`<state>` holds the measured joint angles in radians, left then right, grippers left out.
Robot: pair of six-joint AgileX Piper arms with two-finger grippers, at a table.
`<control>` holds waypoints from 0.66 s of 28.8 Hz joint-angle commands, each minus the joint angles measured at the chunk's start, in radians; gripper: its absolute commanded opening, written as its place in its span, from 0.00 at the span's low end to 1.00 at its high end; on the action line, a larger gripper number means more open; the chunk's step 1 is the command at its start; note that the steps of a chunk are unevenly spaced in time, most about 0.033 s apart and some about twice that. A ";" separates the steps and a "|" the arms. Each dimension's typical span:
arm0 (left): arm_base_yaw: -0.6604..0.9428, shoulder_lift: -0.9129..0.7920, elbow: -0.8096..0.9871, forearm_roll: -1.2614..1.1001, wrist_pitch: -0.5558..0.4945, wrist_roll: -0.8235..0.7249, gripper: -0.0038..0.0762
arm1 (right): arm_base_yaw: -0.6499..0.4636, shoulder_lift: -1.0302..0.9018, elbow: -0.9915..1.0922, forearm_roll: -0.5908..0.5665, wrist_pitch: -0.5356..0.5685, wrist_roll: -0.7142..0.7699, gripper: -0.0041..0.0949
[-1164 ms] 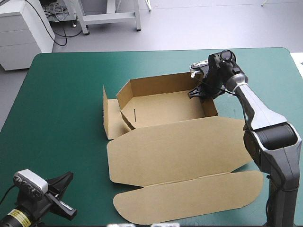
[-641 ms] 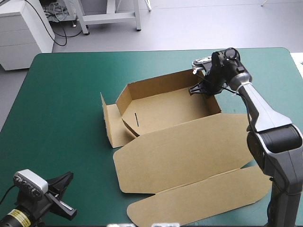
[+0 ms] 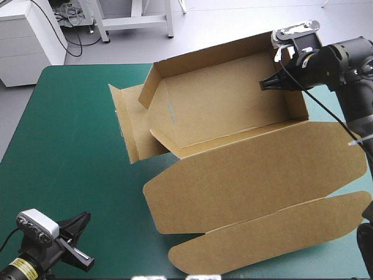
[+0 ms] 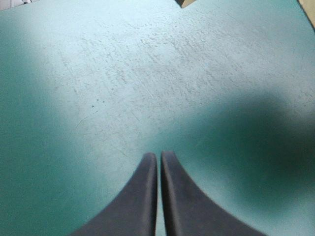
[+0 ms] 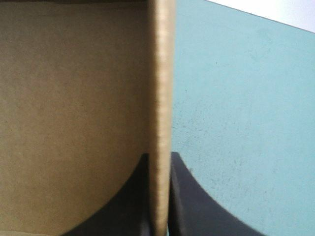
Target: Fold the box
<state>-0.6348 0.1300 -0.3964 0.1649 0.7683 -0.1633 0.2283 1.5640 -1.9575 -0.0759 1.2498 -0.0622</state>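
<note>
The brown box point(image 3: 227, 105) is an open tray with raised walls, tilted up off the teal-green cover at its right end. Its wide lid panel point(image 3: 250, 175) and outer flap point(image 3: 274, 233) spread toward the near edge. A side flap point(image 3: 131, 122) stands out at the left end. My right gripper point(image 3: 281, 81) is shut on the tray's right wall; in the right wrist view the wall's edge point(image 5: 161, 73) runs up between the black fingers point(image 5: 160, 160). My left gripper point(image 3: 81, 224) sits shut at the near left corner, far from the box, over bare cover point(image 4: 158, 156).
A broad stretch of teal-green cover point(image 3: 64, 128) lies left of the box. The lid's outer flap reaches close to the table's near right edge. A small corner of brown board point(image 4: 183, 2) shows far ahead of the left gripper.
My right gripper has risen and swung to the right with the box wall in it. The tray end lifted and tilted. The left arm stayed still.
</note>
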 commanded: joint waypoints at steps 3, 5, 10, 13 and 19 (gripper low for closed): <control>0.001 0.013 -0.021 0.006 -0.067 -0.006 0.31 | -0.004 -0.088 -0.030 -0.004 0.002 0.010 0.02; 0.001 0.013 -0.021 0.004 -0.067 -0.006 0.49 | -0.004 -0.093 -0.030 -0.004 0.002 0.010 0.02; 0.001 0.013 -0.021 0.002 -0.067 -0.007 0.60 | -0.004 -0.095 -0.029 -0.004 0.002 0.010 0.02; 0.001 0.013 -0.021 -0.017 -0.071 -0.008 0.57 | -0.004 -0.095 -0.029 -0.004 0.002 0.008 0.02; 0.001 0.023 -0.021 0.042 -0.075 -0.042 0.51 | -0.004 -0.095 -0.029 -0.004 0.002 0.005 0.02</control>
<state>-0.6348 0.1300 -0.3964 0.1624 0.7683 -0.1684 0.2281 1.5115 -1.9575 -0.0805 1.2501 -0.0622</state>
